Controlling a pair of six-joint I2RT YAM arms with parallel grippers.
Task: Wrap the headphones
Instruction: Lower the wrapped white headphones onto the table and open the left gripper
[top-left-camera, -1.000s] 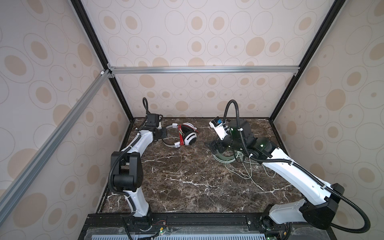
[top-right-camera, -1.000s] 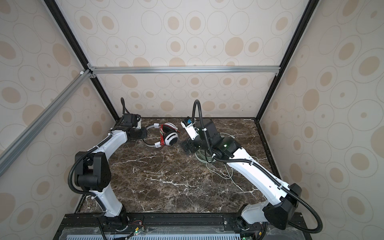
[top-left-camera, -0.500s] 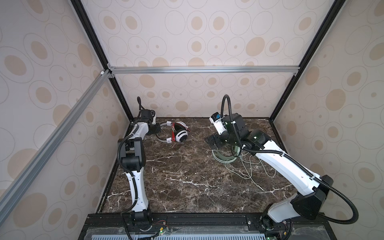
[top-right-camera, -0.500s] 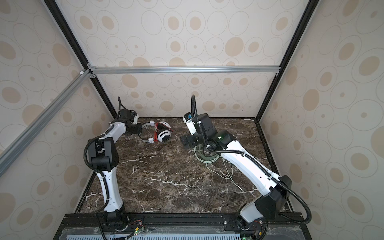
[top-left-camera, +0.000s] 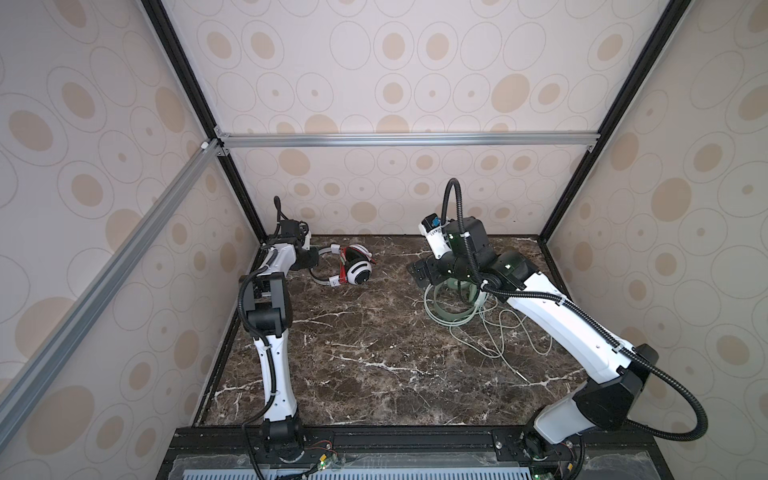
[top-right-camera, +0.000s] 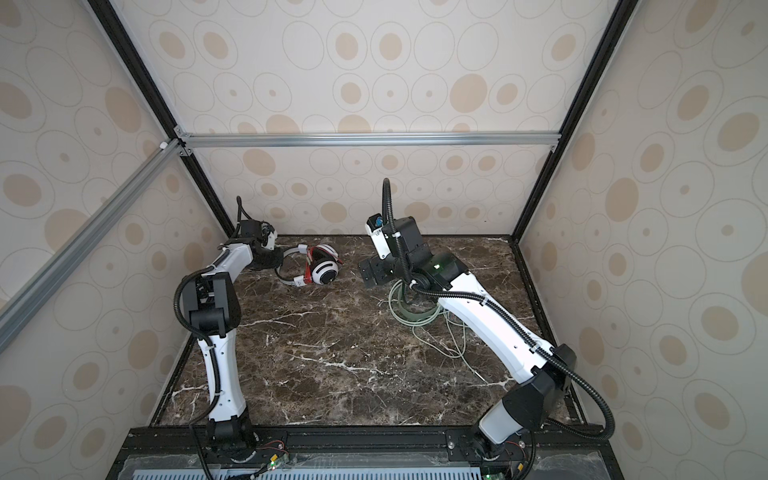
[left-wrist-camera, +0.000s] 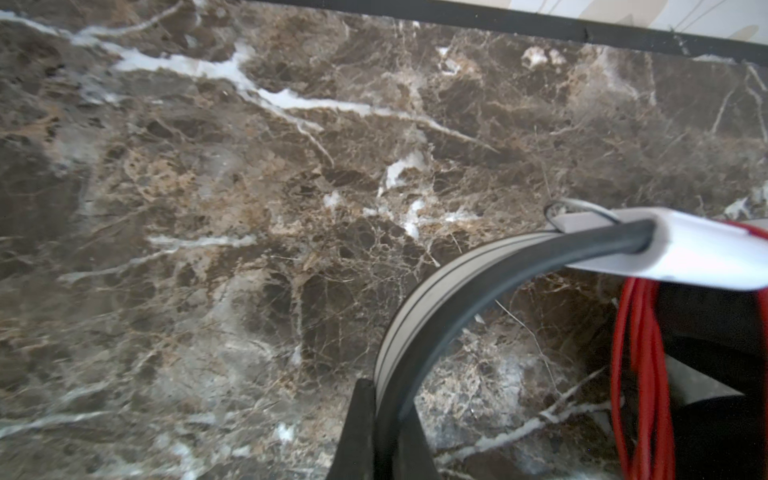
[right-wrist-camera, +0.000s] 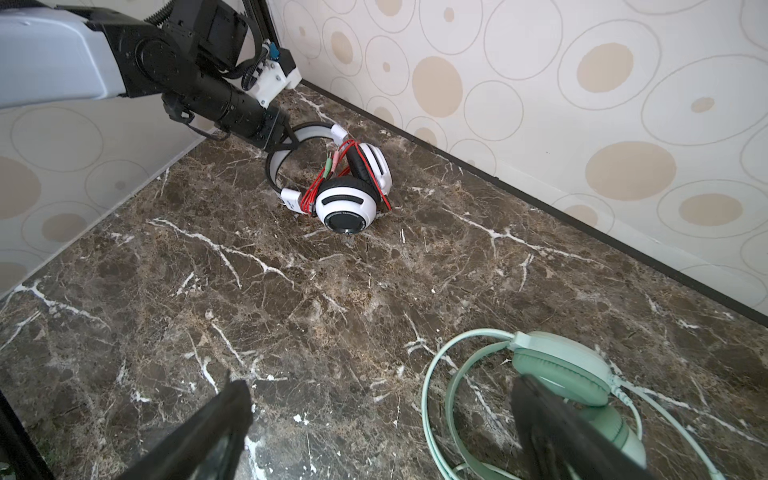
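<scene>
- Since the frame one second back, we see that the white headset (top-left-camera: 356, 270) (top-right-camera: 324, 272) has shifted toward the rear left corner of the marble tabletop (top-left-camera: 374, 357), and the left arm has drawn up straighter.
- Left gripper (right-wrist-camera: 283, 139) (top-left-camera: 309, 261): clenched on the headband (left-wrist-camera: 419, 316) of the white headset, which passes between its jaws in the left wrist view.
- White headset: its cups rest on the tabletop near the rear left corner. We find the red cable (left-wrist-camera: 640, 353) (right-wrist-camera: 309, 195) wound in several strands beside the cups.
- Right gripper (right-wrist-camera: 380, 384) (top-left-camera: 422, 272): jaws spread wide, grasping nothing, poised over the mint-green headset (right-wrist-camera: 557, 374) (top-left-camera: 453, 305).
- Mint-green headset: it lies right of centre toward the rear, well apart from the white one. Its pale green cable (top-left-camera: 498, 332) sprawls in loose loops toward the front.
</scene>
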